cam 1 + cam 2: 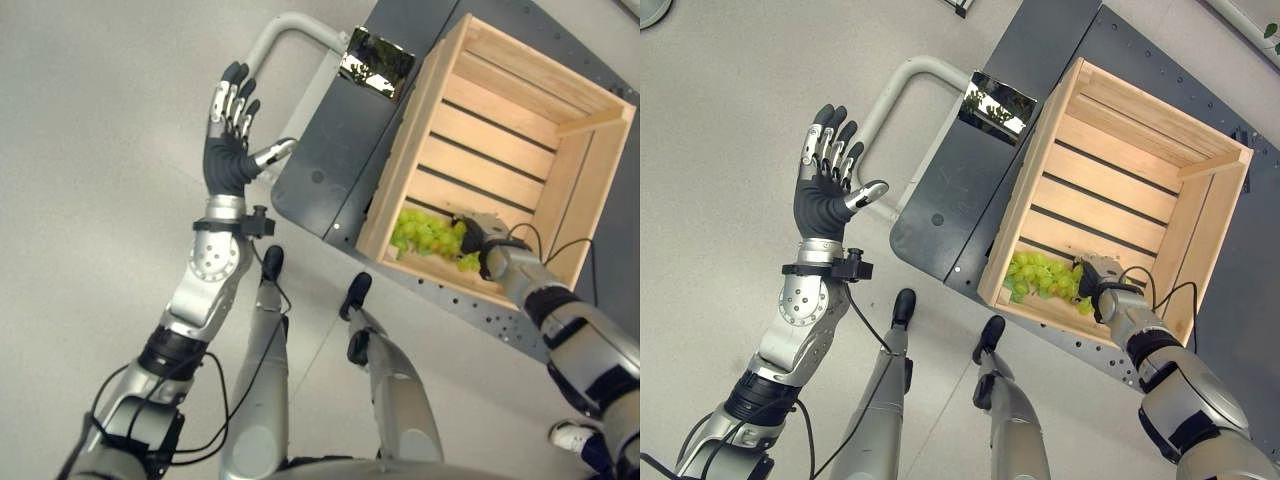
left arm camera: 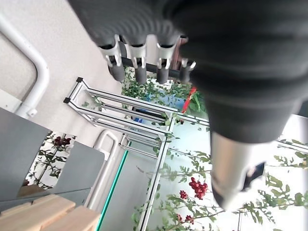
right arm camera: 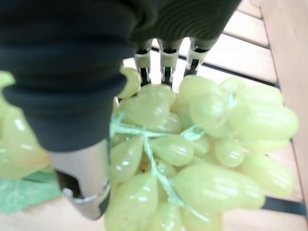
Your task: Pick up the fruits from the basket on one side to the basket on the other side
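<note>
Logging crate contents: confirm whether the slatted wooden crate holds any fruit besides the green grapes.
No: the wooden crate holds just the bunch of green grapes, at the right hand.

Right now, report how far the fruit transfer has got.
Done: nothing visibly moved. In hand: the right hand is down on the green grapes in the wooden crate, fingers and thumb either side, grip unconfirmed. Left: lifting them out. The left hand is raised, open and empty.

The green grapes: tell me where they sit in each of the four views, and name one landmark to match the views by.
Left eye view: green grapes in the wooden crate's near corner, at the right hand.
Right eye view: same corner, beside that hand.
Left wrist view: no grapes; the left hand is raised.
Right wrist view: grapes close up between thumb and fingers.
Shared landmark: the crate's slats.
</note>
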